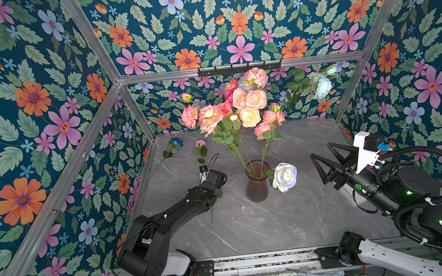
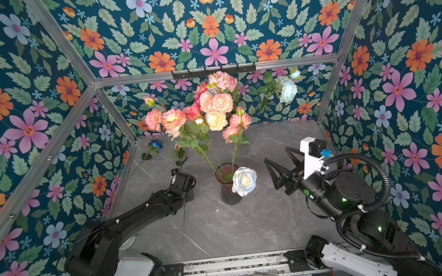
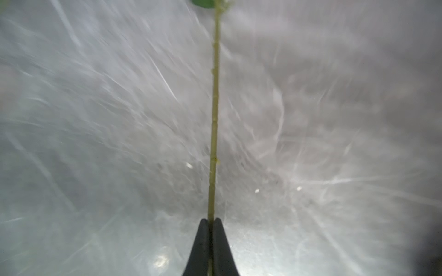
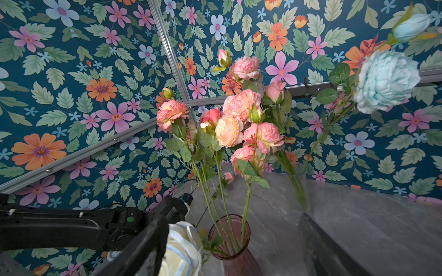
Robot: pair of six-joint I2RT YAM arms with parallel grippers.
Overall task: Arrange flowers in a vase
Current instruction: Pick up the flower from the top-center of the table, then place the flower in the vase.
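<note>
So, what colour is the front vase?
The front vase is translucent pink, clearest in the right wrist view.

Left gripper (image 3: 210, 221) tips hidden under its wrist in both top views, left of the vase (image 1: 257, 190). Its stem (image 3: 214, 107) leaves frame, bloom cut off; table (image 3: 95, 143) blurred. Right gripper (image 4: 234, 218) fingers (image 4: 143, 253) blurred, one half covering white rose (image 4: 184, 241) beside the vase.

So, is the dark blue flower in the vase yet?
No, the dark blue flower lies on the table near the back left corner, well apart from the vase.
</note>
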